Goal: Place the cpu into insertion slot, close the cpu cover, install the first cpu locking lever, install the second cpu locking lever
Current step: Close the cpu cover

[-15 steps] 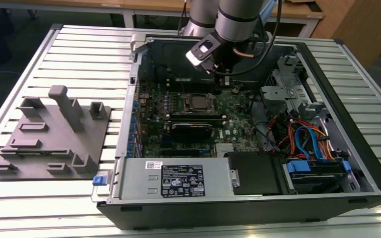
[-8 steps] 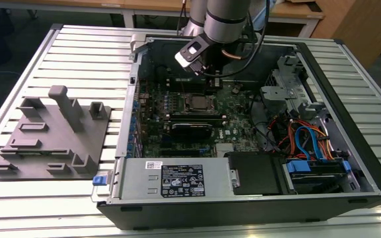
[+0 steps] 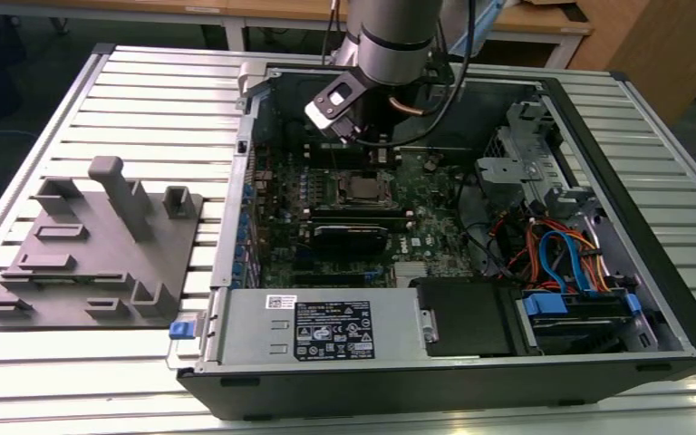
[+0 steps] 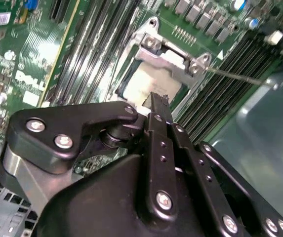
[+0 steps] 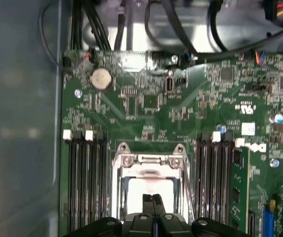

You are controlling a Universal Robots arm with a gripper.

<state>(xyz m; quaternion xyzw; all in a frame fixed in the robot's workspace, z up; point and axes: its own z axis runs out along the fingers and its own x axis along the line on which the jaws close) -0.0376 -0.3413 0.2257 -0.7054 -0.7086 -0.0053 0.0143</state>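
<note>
1. The small square cpu with a pale silver-grey metal top (image 5: 148, 186) sits in the black insertion slot (image 5: 123, 197), mid-board on the green motherboard (image 5: 146, 116).
2. It lies flat, top upward; being square, it has no long axis.
3. The thin silver-grey metal cpu cover (image 5: 151, 159) frames it.
4. The black gripper (image 5: 152, 201) hovers just above, fingers pressed together and empty.
5. Judged risk: the tips could slip off the cover and scrape the chip.

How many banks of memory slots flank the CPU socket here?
2. One bank runs between the cpu cover and the case wall; the other bank lies on the cover's opposite side.
</note>
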